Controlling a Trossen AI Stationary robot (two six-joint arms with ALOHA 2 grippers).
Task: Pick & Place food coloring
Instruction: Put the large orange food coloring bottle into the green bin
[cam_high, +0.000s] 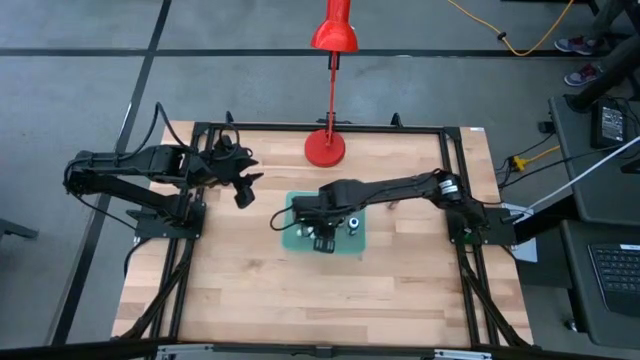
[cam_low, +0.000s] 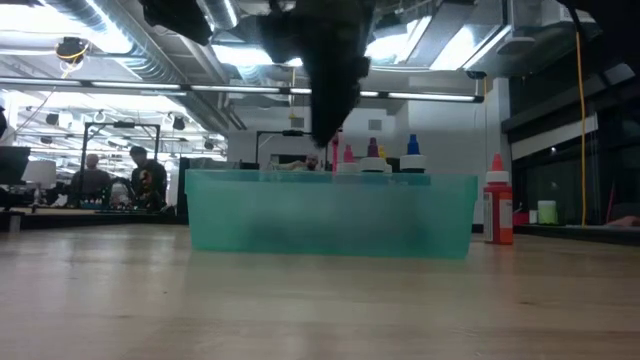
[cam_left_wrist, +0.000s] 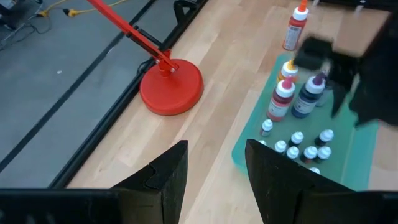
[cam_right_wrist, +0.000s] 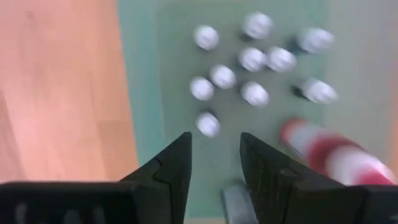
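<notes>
Parted and empty, the right gripper (cam_right_wrist: 214, 163) hangs over white-capped food coloring bottles (cam_right_wrist: 222, 76) in the teal tray (cam_high: 299, 240). From above, centre on one cap before descending. Left gripper (cam_left_wrist: 215, 171) waits parted, empty, near the red lamp base (cam_left_wrist: 171, 89).

High view hangs overhead, straight down on the whole table (cam_high: 250, 290). Low view sits at tabletop height, close to the green tray (cam_low: 330, 212), facing the room. The 2 wrist views look past their own fingers: left from afar at 9 o'clock, right directly above.
</notes>
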